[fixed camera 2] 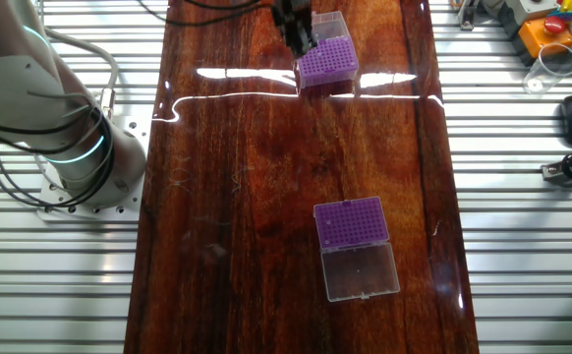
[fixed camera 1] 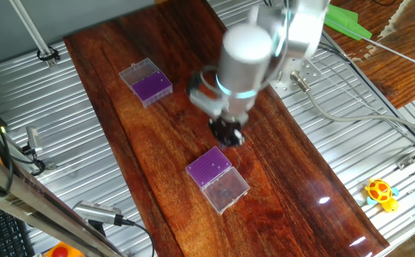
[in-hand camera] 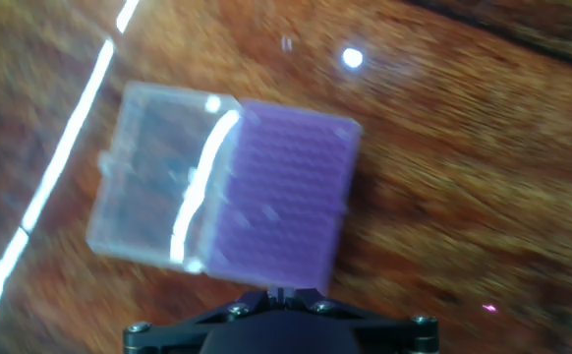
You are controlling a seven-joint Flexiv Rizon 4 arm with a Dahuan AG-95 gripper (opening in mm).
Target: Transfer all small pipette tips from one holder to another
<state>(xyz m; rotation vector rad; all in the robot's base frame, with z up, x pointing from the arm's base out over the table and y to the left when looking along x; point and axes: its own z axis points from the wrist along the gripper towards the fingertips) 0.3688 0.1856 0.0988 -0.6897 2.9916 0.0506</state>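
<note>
Jaws (fixed camera 1: 228,135) above near tip holder (fixed camera 1: 217,178), grip state unclear, far tip holder (fixed camera 1: 145,82) only in fixed views

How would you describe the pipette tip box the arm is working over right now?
On the dark wooden table, find the silver arm. Under its gripper sits a purple tip box with its clear lid flipped open beside it. The other purple box stands alone, away from the arm.

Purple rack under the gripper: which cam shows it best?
Hand view: the rack sits mid-frame, seen top-down, clear lid open beside it, though motion-blurred. One fixed view shows it smaller, just past the gripper. The other fixed view has it at the far edge under glare.
</note>
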